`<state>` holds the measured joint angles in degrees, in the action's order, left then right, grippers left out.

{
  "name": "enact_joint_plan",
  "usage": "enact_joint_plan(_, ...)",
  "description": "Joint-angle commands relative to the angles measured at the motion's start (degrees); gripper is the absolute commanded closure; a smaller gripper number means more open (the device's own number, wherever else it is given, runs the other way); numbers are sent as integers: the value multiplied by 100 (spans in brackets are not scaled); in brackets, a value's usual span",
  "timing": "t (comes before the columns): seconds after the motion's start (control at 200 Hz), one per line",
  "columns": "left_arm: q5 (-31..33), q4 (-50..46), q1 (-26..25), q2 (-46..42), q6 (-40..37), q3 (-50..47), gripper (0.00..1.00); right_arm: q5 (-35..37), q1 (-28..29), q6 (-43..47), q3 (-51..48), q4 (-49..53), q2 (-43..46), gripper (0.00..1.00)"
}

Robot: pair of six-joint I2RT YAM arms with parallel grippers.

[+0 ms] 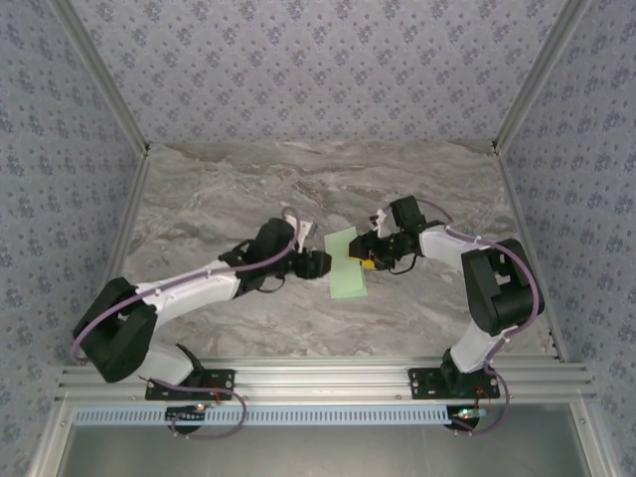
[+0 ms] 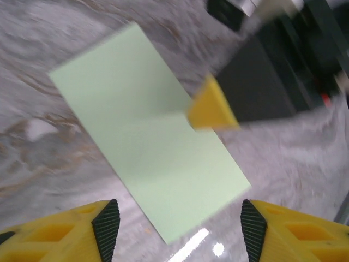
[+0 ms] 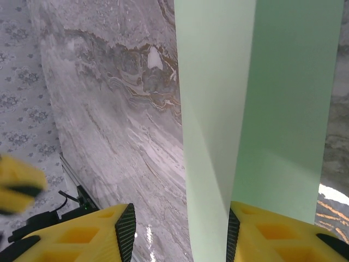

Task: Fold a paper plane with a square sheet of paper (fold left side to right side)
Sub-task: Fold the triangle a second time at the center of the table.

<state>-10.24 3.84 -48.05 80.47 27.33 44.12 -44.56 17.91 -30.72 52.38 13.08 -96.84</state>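
The square sheet of paper (image 1: 346, 264) lies mid-table, pale mint green, doubled over into a narrow rectangle (image 2: 147, 125). A paper plane is out of view. My left gripper (image 1: 320, 264) sits at the sheet's left edge. It stands open (image 2: 180, 232), with nothing between its pads and the sheet's near corner just beyond them. My right gripper (image 1: 362, 256) reaches in from the right, half shut. One yellow fingertip (image 2: 210, 106) rests on the paper. The upper layer (image 3: 210, 109) curls up slightly beside the right pad (image 3: 233, 234).
The grey marble tabletop (image 1: 298, 179) runs back to patterned walls on three sides. An aluminium rail (image 1: 318, 380) with both arm bases lines the near edge. Metal frame posts (image 1: 129, 214) stand along the left and right sides.
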Motion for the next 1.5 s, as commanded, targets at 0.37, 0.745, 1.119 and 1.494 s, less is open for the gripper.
enact_joint_plan(0.37,1824,-622,-1769,1361,-601,1251,32,-145,-52,-289,579,307,-399,53)
enact_joint_plan(0.745,3301,-1592,-2220,2454,-594,2342,26,-185,-26,-375,589,239,-406,53)
enact_joint_plan(1.119,3636,-1755,-2266,2872,-503,2584,26,-154,37,-418,589,226,-408,54)
enact_joint_plan(1.494,3662,-1668,-2270,2666,-571,2491,61,-37,62,-340,631,350,-459,54)
